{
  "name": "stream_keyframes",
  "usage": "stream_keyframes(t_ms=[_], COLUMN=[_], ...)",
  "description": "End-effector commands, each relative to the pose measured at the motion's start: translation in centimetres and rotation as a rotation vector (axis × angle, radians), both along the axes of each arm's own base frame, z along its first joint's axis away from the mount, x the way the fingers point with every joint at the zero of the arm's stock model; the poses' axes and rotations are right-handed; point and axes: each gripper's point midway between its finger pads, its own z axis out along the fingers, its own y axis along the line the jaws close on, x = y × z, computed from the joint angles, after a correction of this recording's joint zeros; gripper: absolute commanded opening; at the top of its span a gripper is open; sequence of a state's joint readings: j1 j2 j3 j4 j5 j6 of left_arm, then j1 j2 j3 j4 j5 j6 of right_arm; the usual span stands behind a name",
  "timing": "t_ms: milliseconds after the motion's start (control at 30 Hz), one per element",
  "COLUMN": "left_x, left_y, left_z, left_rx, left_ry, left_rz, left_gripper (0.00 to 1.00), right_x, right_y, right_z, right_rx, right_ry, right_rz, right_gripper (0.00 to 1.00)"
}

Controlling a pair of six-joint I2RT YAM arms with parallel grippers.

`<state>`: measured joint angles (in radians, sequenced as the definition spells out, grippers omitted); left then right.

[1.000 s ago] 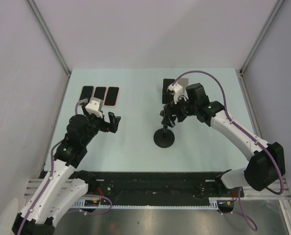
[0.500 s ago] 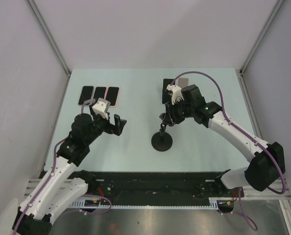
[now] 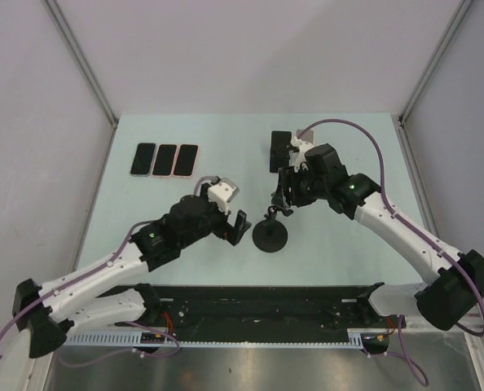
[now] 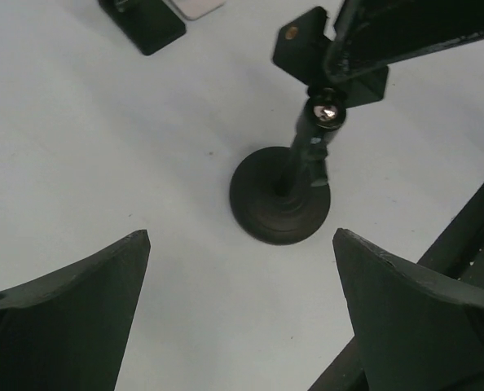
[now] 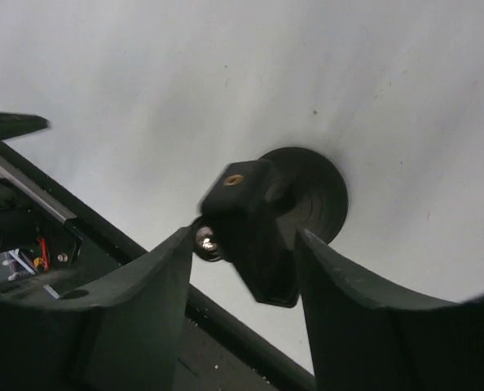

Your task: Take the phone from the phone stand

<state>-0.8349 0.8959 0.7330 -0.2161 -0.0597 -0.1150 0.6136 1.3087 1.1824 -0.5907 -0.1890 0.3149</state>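
Observation:
The black phone stand (image 3: 270, 235) stands mid-table on a round base (image 4: 279, 198) with a thin stem. Its cradle head (image 5: 254, 228) shows no phone on it. My right gripper (image 3: 279, 198) reaches down from behind and is half open round the cradle, one finger near the ball joint and the other near the cradle's far side (image 5: 246, 244). My left gripper (image 3: 240, 226) hovers just left of the base, open and empty, its fingers (image 4: 71, 301) wide apart. A black phone (image 3: 280, 151) lies flat behind the stand, partly under the right arm.
Three more phones (image 3: 165, 160) lie side by side at the back left. A black rail (image 3: 258, 297) runs along the near table edge. Grey walls close in both sides. In the left wrist view a black phone (image 4: 144, 20) and a pale one (image 4: 195, 6) lie beyond the stand.
My left arm has swung right from beside the three phones to just left of the stand's base. The right gripper has partly closed round the cradle head, and the stand has shifted slightly.

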Motion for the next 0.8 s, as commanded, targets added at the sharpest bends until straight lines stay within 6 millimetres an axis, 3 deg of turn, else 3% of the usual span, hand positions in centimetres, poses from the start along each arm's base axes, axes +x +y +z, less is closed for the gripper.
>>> stream_keyframes(t_ms=[0,67,100,200,267,400,567,633,733,767], left_x=[1.0,1.4,1.5,2.1,2.3,2.8,2.9,3.0,2.9,2.9], left_y=[-3.6,-4.9,-5.8,-7.7,-8.8,-10.8,-12.7,-13.2,-13.7,-13.7], left_z=[1.7,1.9,0.9,0.4,0.5,-1.5,-3.4,-3.7,-4.5,-4.6], left_rx=[-0.015,-0.022,-0.004,-0.035,-0.056,-0.029,-0.036,-0.037,-0.022,-0.020], left_ry=[-0.084,-0.103,-0.094,-0.122,-0.141,-0.144,-0.140,-0.148,-0.150,-0.150], left_rz=[0.038,0.027,0.014,-0.022,-0.048,-0.100,-0.156,-0.167,-0.196,-0.203], left_gripper=[1.00,1.00,1.00,1.00,1.00,0.99,0.95,0.91,0.77,0.62], right_x=[0.1,-0.2,-0.2,-0.3,-0.4,-0.7,-0.9,-1.2,-1.9,-2.3], right_y=[0.7,0.2,-0.1,-1.6,-2.6,-5.4,-8.0,-8.8,-9.3,-8.9], right_z=[5.6,6.6,7.2,8.6,9.2,10.8,11.2,11.0,11.6,11.3], right_rx=[0.127,0.140,0.136,0.113,0.093,0.056,0.043,0.035,0.040,0.039], right_ry=[-0.123,-0.154,-0.181,-0.256,-0.293,-0.398,-0.485,-0.504,-0.562,-0.580], right_rz=[-0.017,-0.018,-0.025,-0.053,-0.075,-0.151,-0.202,-0.207,-0.166,-0.120], right_gripper=[0.67,0.74,0.78,0.82,0.83,0.83,0.86,0.87,0.88,0.89])
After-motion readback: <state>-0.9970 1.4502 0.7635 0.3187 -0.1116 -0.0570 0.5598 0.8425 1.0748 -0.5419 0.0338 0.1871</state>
